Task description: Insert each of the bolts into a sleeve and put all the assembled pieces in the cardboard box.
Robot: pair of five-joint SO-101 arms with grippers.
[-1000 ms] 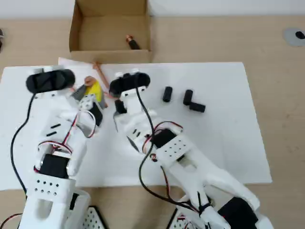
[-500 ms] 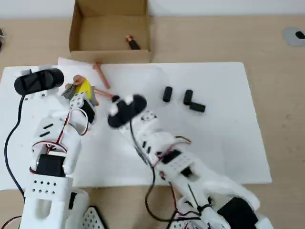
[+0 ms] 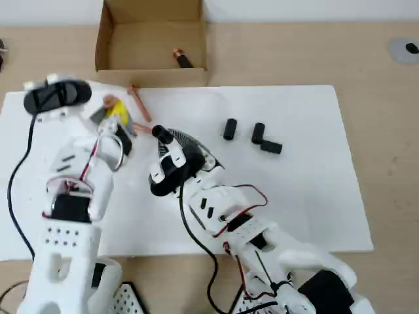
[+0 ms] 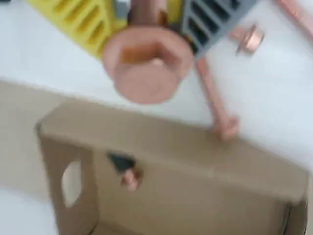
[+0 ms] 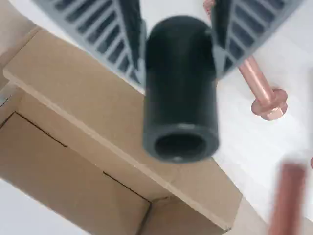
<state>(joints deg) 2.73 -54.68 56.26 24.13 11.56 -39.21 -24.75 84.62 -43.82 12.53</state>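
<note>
The left gripper [image 4: 146,12] is clamped on a copper bolt [image 4: 146,63], whose flanged hex head sticks out past the fingertips. The right gripper [image 5: 178,29] pinches a black sleeve [image 5: 181,98] by its sides, open bore facing outward. Both hang just short of the cardboard box [image 3: 105,39], near each other but apart. So the step in hand looks like mating these 2 parts in the air. Next, the bolt's shank must line up with the bore (the clamped shank may leave little free length). 1 assembled piece [image 3: 181,59] already lies in the box. The box's front wall stands close ahead of both grippers, and loose bolts [image 3: 141,104] lie on the white sheet [image 3: 314,196] between them. 3 loose sleeves [image 3: 258,133] sit well off to the right, with bare sheet around them for maneuvering.
</note>
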